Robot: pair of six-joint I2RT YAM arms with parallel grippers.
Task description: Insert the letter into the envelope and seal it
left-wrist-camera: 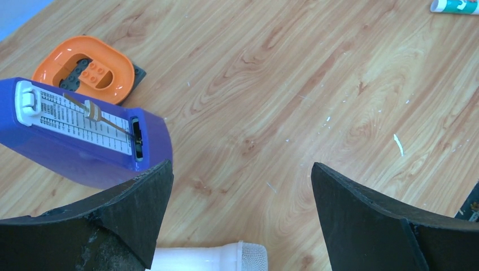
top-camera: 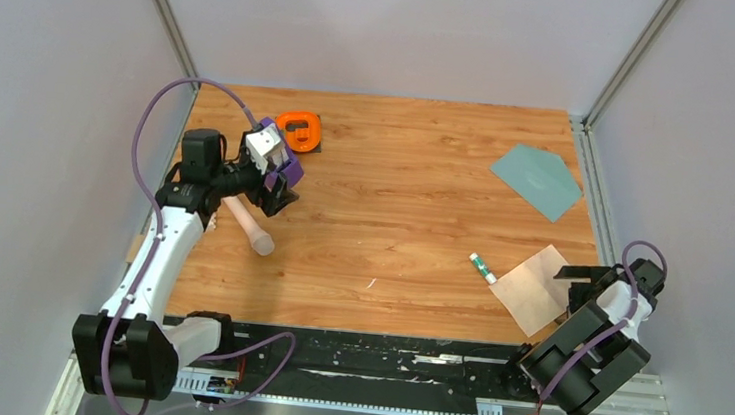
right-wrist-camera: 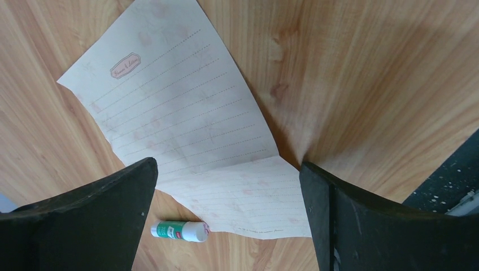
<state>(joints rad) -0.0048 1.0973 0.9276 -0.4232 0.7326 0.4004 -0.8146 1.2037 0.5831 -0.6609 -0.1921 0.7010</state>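
Note:
The letter is a pale beige lined sheet with a crease, lying flat near the table's front right; the right wrist view shows the letter filling its middle. My right gripper hovers open over the sheet's near right edge, holding nothing. The grey-teal envelope lies flat at the back right, its pointed flap spread out. My left gripper stands open at the far left of the table over bare wood, far from both papers.
A green-and-white glue stick lies by the letter's left corner. At the left are a purple-blue metronome, an orange ring piece and a pinkish cylinder beneath the left gripper.

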